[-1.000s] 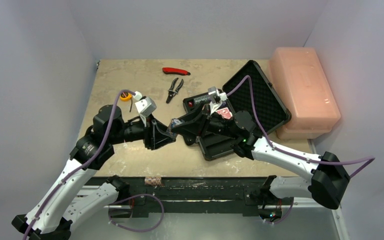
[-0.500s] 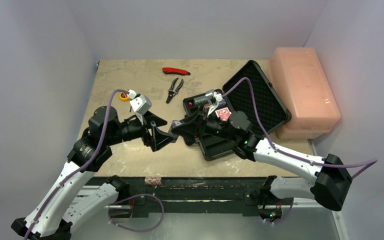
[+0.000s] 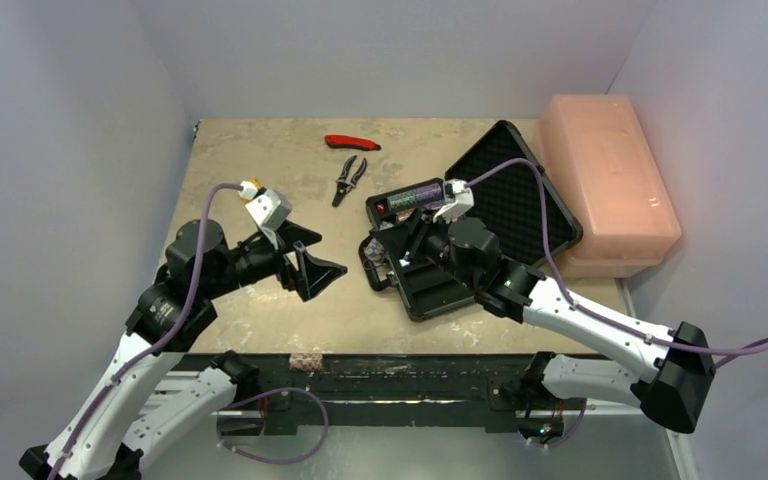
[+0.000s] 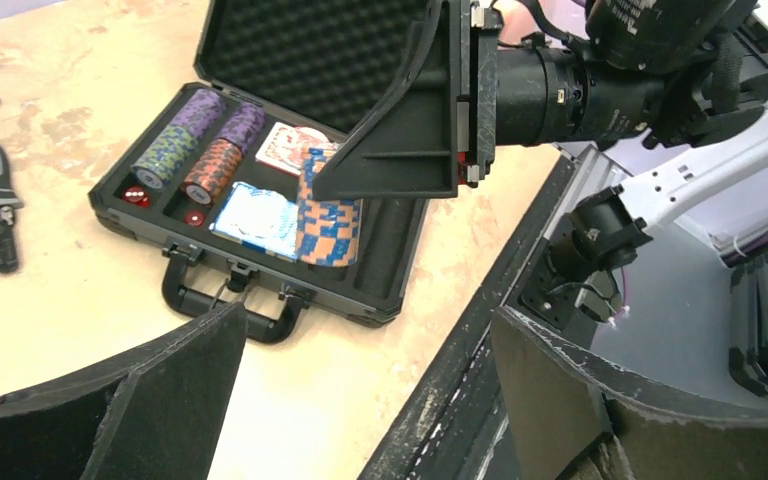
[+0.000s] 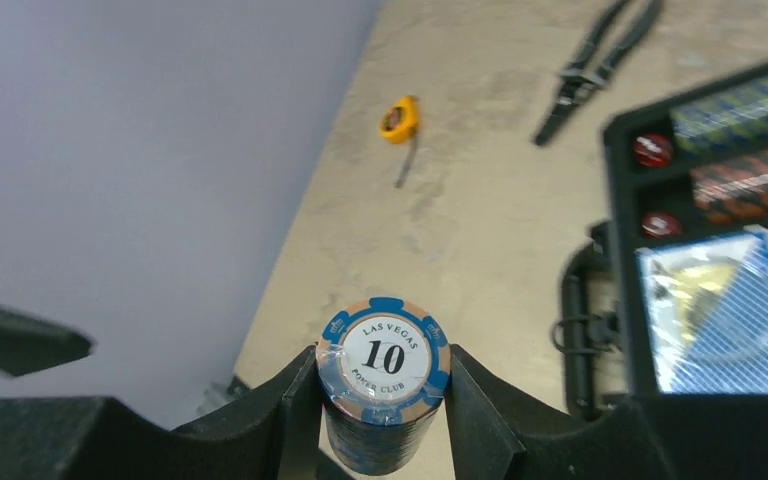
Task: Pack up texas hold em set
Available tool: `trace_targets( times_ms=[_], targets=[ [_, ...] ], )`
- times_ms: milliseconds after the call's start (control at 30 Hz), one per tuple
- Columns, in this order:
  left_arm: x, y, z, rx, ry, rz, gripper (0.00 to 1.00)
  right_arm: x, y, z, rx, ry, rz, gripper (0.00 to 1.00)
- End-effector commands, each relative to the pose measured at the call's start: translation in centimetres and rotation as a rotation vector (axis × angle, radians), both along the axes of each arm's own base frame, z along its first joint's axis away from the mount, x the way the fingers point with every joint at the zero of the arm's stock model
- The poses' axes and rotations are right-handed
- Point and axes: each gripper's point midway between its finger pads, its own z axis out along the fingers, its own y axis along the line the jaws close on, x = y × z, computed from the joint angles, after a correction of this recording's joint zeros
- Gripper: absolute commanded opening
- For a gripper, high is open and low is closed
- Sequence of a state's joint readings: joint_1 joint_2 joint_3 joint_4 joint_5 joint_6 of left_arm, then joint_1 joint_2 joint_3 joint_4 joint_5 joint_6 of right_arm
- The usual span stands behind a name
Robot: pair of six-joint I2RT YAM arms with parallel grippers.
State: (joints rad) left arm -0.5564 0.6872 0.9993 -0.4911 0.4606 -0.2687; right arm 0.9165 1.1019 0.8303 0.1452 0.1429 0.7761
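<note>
Right gripper (image 5: 383, 405): clamped on an upright stack of orange-and-blue chips (image 5: 383, 360), over the left end of the open black case (image 3: 438, 295), just beside the blue deck (image 4: 256, 217). I cannot tell whether the stack touches the foam. Left gripper (image 4: 360, 400): left of the case, my fingers wide apart, nothing held. Four chip stacks (image 4: 210, 165), red deck (image 4: 290, 145) and dice (image 4: 135, 195) lie in the case.

Beige tabletop (image 3: 250, 140): red-handled tool (image 3: 352, 143) lies far-centre, w/ black pliers (image 3: 349, 179) near it on the near side, not touching. Yellow tape measure (image 5: 400, 119) sits well left of the pliers, twd the left wall. Large pink plastic box (image 3: 610, 180), lid shut, is at far right by the wall.
</note>
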Motion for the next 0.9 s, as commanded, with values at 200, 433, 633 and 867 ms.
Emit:
trace_targets(
  times_ms=[200, 433, 633, 867],
  targets=[
    [2.4, 1.9, -0.8, 0.055, -0.013, 0.161, 0.92, 3.5, -8.4, -2.9, -0.005, 0.287, -0.597, 0.0],
    [4.7, 3.9, -2.8, 0.152, 0.068, 0.333, 0.92, 4.8, -11.4, -5.6, -0.048, 0.39, -0.749, 0.0],
    [5.6, 7.0, -8.6, 0.315, 0.319, 0.556, 0.91, 6.0, -14.0, -8.3, -0.068, 0.508, -0.84, 0.0],
    [3.7, 8.2, -14.2, 0.4, 0.508, 0.62, 0.94, 6.2, -15.2, -10.9, -0.093, 0.604, -0.884, 0.0]
  ],
)
